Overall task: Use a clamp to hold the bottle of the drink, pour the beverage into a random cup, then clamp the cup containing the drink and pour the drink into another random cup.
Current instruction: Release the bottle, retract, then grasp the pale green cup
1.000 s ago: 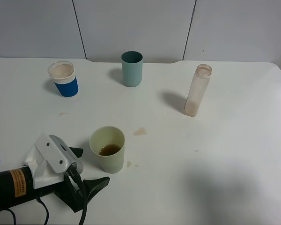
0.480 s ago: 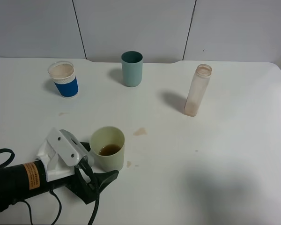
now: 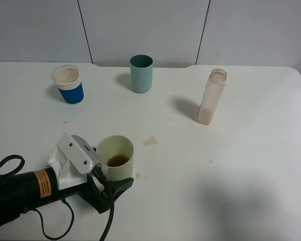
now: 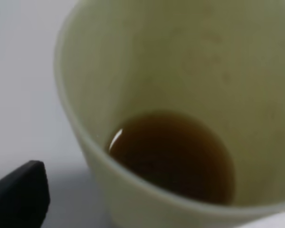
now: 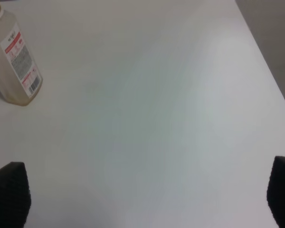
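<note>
Field notes, L side. Over the last sec the left arm (image 3: 20, 188) has slid in from 8 o'clock toward the pale yellow-green cup (image 3: 115, 170). It started short of the cup; now the left jaws sit around it.

- Cup: approx 7 o'clock on the surface (image 3: 241, 165), upright, shallow pool of brown beverage (image 4: 173, 156) at the bottom.
- Meaning: first pour looks done. Bottle (image 3: 211, 98) stands at 2 o'clock, about empty, untouched. I judge we're at the cup grab for pour no. 2.
- Target: blue-sleeved cup (image 3: 68, 85) at 10 o'clock, well apart from the tumbler. Teal cup (image 3: 141, 74) at 12, not needed.
- Left jaws: fully spread, holding nothing. Near finger (image 3: 121, 185) lies just beside the cup wall. In the wrist view I see a gap there; far finger is hidden behind the cup, so contact on that side I can't tell.
- Right jaws: fully spread too, bare surface between the tips, holding nothing.
- Small brown drips (image 3: 150, 141) at the cup's 2 to 4 o'clock.
</note>
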Controlling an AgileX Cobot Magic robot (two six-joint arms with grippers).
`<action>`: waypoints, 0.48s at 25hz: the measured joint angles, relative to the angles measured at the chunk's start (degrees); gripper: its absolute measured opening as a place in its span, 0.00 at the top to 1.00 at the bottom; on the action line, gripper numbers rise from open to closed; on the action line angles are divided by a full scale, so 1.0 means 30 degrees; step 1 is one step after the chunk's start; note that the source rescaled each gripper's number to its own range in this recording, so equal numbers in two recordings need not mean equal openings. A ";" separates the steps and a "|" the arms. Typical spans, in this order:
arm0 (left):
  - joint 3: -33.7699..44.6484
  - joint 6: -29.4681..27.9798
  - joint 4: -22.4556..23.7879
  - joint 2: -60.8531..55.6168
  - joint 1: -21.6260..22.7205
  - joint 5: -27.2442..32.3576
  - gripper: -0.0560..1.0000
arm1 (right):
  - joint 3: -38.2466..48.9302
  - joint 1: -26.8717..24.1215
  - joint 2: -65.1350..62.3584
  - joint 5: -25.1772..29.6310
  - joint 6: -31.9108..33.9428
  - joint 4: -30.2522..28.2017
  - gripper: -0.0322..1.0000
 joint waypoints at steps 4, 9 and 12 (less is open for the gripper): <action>-0.0280 0.0018 0.0039 0.0021 0.0000 -0.0017 0.00 | 0.0000 0.0000 0.0000 0.0000 0.0000 0.0000 0.00; -0.0324 0.0018 0.0078 0.0060 0.0000 -0.0017 0.00 | 0.0000 0.0000 0.0000 0.0000 0.0000 0.0000 0.00; -0.0390 0.0053 0.0119 0.0312 0.0000 -0.0017 0.00 | 0.0000 0.0000 0.0000 0.0000 0.0000 0.0000 0.00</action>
